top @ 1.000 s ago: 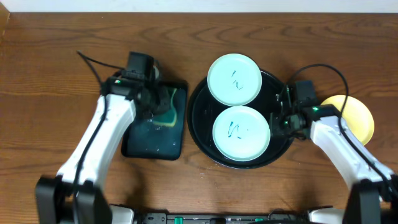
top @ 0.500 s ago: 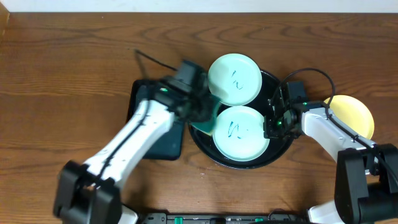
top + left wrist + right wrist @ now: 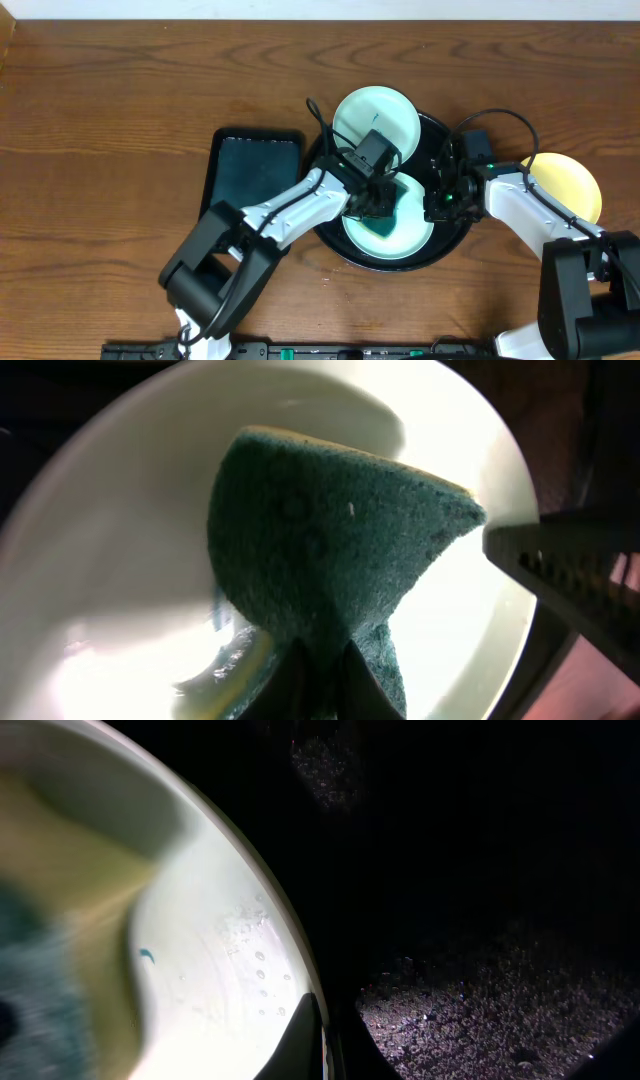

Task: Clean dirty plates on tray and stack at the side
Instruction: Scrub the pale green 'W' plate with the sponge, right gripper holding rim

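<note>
Overhead | mint plate, small ink speck | left gripper clamps sponge | right gripper pinches rim

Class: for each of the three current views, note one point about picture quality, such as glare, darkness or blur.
Overhead: evenly lit and sharp, with a soft sheen on the tray. Left wrist: the plate is blown out to white, while the sponge shows its texture. Right wrist: mostly dark, and the sponge at the left edge is blurred.

The wood-grain table bears a round black tray, rectangular tray, yellow plate.
</note>
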`<action>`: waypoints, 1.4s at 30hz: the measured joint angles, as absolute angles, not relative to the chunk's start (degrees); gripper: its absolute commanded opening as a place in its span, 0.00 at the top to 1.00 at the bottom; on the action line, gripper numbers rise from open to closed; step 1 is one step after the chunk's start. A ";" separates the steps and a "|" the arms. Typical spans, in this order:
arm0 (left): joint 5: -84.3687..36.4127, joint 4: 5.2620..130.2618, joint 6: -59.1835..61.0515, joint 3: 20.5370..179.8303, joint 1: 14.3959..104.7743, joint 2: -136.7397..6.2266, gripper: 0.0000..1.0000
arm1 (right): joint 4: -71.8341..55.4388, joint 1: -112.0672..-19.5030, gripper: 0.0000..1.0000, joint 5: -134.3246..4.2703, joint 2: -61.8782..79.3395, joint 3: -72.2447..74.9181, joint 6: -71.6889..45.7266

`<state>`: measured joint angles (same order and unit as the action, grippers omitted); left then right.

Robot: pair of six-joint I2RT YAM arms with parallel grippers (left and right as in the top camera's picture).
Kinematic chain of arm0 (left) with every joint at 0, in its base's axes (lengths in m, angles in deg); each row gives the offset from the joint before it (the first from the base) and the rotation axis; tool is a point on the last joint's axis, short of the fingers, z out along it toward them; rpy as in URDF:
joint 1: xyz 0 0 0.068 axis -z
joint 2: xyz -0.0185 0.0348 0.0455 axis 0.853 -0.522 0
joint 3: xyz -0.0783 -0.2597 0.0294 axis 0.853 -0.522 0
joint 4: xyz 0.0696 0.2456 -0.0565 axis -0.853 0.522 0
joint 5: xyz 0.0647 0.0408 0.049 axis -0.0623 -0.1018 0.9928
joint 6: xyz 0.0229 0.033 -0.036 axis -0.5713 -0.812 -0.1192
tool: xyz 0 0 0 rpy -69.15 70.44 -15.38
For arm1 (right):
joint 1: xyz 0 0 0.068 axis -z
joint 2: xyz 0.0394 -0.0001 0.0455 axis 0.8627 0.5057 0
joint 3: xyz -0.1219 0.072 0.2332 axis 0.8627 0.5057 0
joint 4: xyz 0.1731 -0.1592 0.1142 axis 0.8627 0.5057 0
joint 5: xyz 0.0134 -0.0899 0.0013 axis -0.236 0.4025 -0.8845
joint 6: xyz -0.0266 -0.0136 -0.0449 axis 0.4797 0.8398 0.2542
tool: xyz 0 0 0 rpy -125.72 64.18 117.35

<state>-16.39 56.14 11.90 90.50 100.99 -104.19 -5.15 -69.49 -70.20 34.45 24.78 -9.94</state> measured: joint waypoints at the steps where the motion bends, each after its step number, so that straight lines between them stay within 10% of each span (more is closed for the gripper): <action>1: -16.68 55.55 12.51 90.52 101.04 -104.76 0.93 | -5.15 -69.49 0.99 -70.15 34.45 24.78 -9.94; 21: 0.22 72.58 15.94 96.93 100.29 -107.45 0.93 | -4.23 -70.08 0.99 -72.34 34.62 24.69 -9.94; 42: -16.90 52.43 17.62 94.26 101.45 -109.11 0.93 | -5.04 -69.82 0.99 -69.06 34.69 24.21 -9.46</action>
<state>-16.90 52.43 17.62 94.26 101.45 -109.11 -5.04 -69.82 -69.06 34.69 24.21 -9.46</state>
